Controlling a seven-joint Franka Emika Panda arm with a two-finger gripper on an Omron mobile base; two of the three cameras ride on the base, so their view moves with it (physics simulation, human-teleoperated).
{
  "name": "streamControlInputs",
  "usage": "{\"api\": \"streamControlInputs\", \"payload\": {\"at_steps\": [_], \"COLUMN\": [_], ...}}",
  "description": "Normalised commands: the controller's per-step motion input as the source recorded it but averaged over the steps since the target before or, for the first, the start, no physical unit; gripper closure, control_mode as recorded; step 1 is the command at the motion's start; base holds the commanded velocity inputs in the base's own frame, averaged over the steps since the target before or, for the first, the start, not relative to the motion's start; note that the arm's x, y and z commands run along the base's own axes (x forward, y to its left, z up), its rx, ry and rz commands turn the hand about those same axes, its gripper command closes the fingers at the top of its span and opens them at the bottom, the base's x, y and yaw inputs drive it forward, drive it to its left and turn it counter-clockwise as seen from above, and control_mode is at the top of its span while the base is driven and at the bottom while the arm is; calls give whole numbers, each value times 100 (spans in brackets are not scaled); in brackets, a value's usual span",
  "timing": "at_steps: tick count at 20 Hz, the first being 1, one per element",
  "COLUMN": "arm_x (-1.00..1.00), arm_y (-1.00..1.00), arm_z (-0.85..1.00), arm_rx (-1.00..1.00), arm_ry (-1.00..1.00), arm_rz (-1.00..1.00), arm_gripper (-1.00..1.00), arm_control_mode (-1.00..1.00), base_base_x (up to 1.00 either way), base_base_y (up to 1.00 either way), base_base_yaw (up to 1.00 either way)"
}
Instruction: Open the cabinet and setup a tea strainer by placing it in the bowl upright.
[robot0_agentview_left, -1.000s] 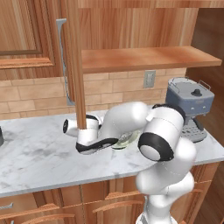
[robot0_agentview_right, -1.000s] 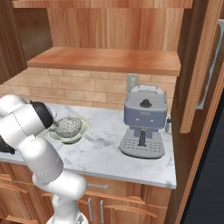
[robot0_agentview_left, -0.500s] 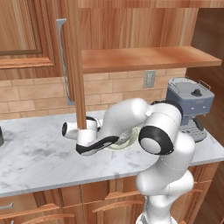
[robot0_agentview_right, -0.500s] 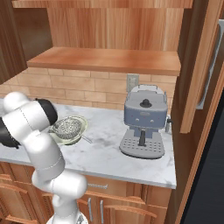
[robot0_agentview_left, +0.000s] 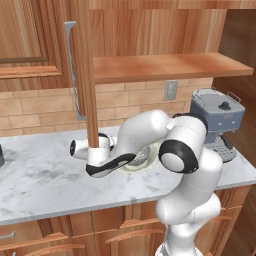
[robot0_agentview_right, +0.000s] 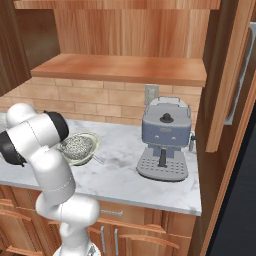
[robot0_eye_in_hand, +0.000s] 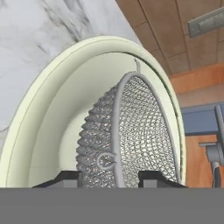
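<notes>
Look at the hand view first: your claw (robot0_eye_in_hand: 111, 176) sits right over the bowl (robot0_eye_in_hand: 52, 109), with the two dark fingertips (robot0_eye_in_hand: 65, 177) spread to either side of the strainer (robot0_eye_in_hand: 131, 131). The strainer's rim runs between the tips, and you cannot tell whether they touch it, so whether the claw is grasping or released is not clear. The mesh basket rests inside the bowl, its round rim facing the camera.

From the right base view, the bowl (robot0_agentview_right: 89, 150) stands on the marble counter (robot0_agentview_right: 125, 150), at about nine o'clock from the coffee machine (robot0_agentview_right: 165, 140), well apart from it. The strainer (robot0_agentview_right: 76, 145) lies inside the bowl, and a thin wire juts past the bowl at about four o'clock.

In the left base view, the arm bends low over the counter (robot0_agentview_left: 40, 180) and covers most of the bowl (robot0_agentview_left: 145, 159). The cabinet (robot0_agentview_left: 150, 35) above stands open; one door (robot0_agentview_left: 85, 75) swings out edge-on in front of its wooden shelf (robot0_agentview_left: 165, 67).
</notes>
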Motion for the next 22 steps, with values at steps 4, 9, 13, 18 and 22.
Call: {"api": "streamControlInputs", "payload": {"at_steps": [4,9,13,18,22], "arm_x": [3,0,1,0,0], "arm_y": [0,0,0,0,0], "arm_z": [0,0,5,27,32], "arm_rx": [0,0,0,2,6], "arm_ry": [0,0,0,0,0], "arm_rz": [1,0,0,0,0], "arm_gripper": [-100,-100,-100,-100,-100], "arm_control_mode": [-100,-100,-100,-100,-100], "base_base_x": [0,0,0,0,0], "base_base_y": [0,0,0,0,0], "base_base_yaw": [0,0,0,0,0]}}
